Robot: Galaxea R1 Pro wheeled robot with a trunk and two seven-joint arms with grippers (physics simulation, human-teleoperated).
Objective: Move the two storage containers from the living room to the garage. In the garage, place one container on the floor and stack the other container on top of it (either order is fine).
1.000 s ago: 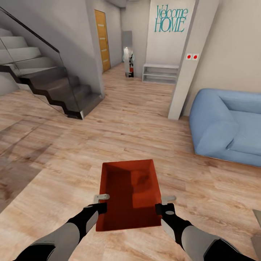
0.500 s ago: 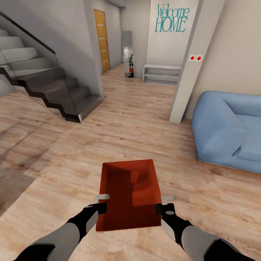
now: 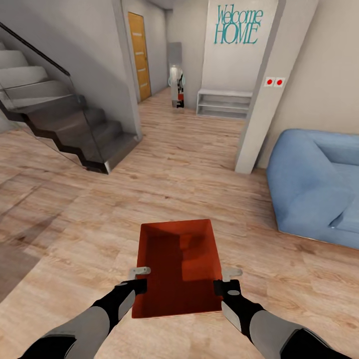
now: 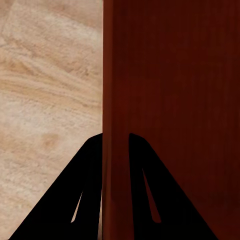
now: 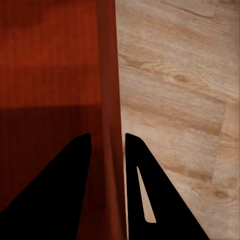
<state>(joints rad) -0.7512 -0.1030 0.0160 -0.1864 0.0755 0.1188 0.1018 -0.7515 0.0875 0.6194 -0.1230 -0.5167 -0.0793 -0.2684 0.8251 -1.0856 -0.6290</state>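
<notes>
**A:** So where's the storage container (image 3: 179, 269) at right now?

**B:** It's held up in the air over the wood-plank floor (image 3: 164, 199) of the living room, open top up, nothing seen inside. The left hand (image 3: 140, 279) is clamped on the container's left wall, the right hand (image 3: 223, 280) is clamped on its right wall. Each wall is pinched between two dark fingers (image 4: 90, 190), one finger inside the bin and one outside, as seen from both wrist cameras (image 5: 82, 185).

**A:** And what's around it?

**B:** Everything is placed off the container here: a blue sofa (image 3: 319, 184) is seen beyond it to the right, a dark staircase (image 3: 65, 129) beyond it to the left. Straight beyond it a hallway is seen, with a "Welcome HOME" sign (image 3: 237, 25) on the wall, a low white shelf (image 3: 222, 103) under the sign, and a honey-coloured door (image 3: 139, 55) further left.
</notes>
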